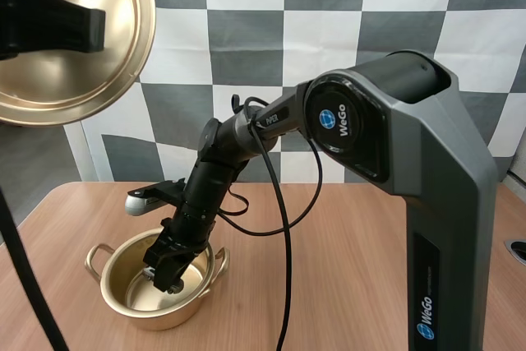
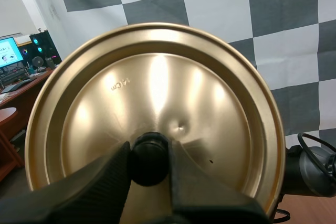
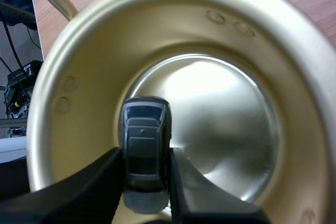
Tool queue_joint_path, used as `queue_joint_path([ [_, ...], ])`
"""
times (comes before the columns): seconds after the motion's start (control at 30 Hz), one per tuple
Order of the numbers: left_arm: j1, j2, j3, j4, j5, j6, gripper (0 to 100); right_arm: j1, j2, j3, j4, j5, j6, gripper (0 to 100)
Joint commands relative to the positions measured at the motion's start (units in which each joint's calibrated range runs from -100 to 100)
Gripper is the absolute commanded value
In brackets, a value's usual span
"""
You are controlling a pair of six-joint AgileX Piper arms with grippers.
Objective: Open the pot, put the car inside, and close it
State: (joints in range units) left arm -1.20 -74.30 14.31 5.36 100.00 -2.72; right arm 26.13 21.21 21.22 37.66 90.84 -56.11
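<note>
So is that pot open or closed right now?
Open. The left gripper holds the lid raised, well clear of the pot; the right gripper holds the car inside its uncovered mouth.

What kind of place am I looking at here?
Probably a robotics test bench: a robot arm over a wooden table, its tool holding a toy car inside a gold pot.

In the high view the lid (image 1: 82, 80) runs off the picture's edge, and the car (image 3: 145, 153) sits hidden behind the right arm's fingers (image 1: 168, 275) inside the pot (image 1: 152, 316).
</note>
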Motion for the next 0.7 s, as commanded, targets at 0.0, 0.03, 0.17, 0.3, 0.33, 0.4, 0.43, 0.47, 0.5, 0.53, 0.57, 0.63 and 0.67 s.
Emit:
queue_joint_path([
  [0.0, 0.05, 0.0, 0.0, 0.0, 0.0, -0.1, 0, 0.0, 0.0, 0.0, -0.5, -0.1, -0.2, 0],
  [0.03, 0.05, 0.0, 0.0, 0.0, 0.0, -0.1, 0, 0.0, 0.0, -0.4, -1.2, -0.1, -0.2, 0],
  [0.17, 0.05, 0.0, 0.0, 0.0, 0.0, -0.1, 0, 0.0, 0.0, -2.8, -3.3, 0.1, -0.2, 9],
  [0.3, 0.05, 0.0, 0.0, 0.0, 0.0, -0.1, 0, 0.0, 0.0, -4.8, -3.3, 0.9, -0.2, 34],
  [0.33, 0.05, 0.0, 0.0, 0.0, 0.0, -0.1, 0, 0.0, 0.0, -5.1, -3.3, 1.1, -0.2, 37],
  [0.4, 0.05, 0.0, 0.0, 0.0, 0.0, -0.1, 0, 0.0, 0.0, -6.1, -3.3, 3.1, -0.2, 51],
  [0.43, 0.05, 0.0, 0.0, 0.0, 0.0, -0.1, 0, 0.0, 0.0, -6.3, -3.3, 3.3, -0.2, 56],
  [0.47, 0.05, 0.0, 0.0, 0.0, 0.0, -0.1, 0, 0.0, 0.0, -6.3, -3.2, 2.1, -0.2, 61],
  [0.5, 0.05, 0.0, 0.0, 0.0, 0.0, -0.1, 0, 0.0, 0.0, -6.3, -2.9, 1.4, -0.2, 65],
  [0.53, 0.05, 0.0, 0.0, 0.0, 0.0, -0.1, 0, 0.0, 0.0, -6.3, -2.6, 1.0, -0.2, 66],
  [0.57, 0.05, 0.0, 0.0, 0.0, 0.0, -0.1, 0, 0.0, 0.0, -6.3, -2.3, 0.2, -0.2, 66],
  [0.63, 0.05, 0.0, 0.0, 0.0, 0.0, -0.1, 0, 0.0, 0.0, -6.3, -2.0, -1.9, -0.2, 66],
  [0.67, 0.05, 0.0, 0.0, 0.0, 0.0, -0.1, 0, 0.0, 0.0, -6.3, -1.9, -3.0, -0.2, 66],
])
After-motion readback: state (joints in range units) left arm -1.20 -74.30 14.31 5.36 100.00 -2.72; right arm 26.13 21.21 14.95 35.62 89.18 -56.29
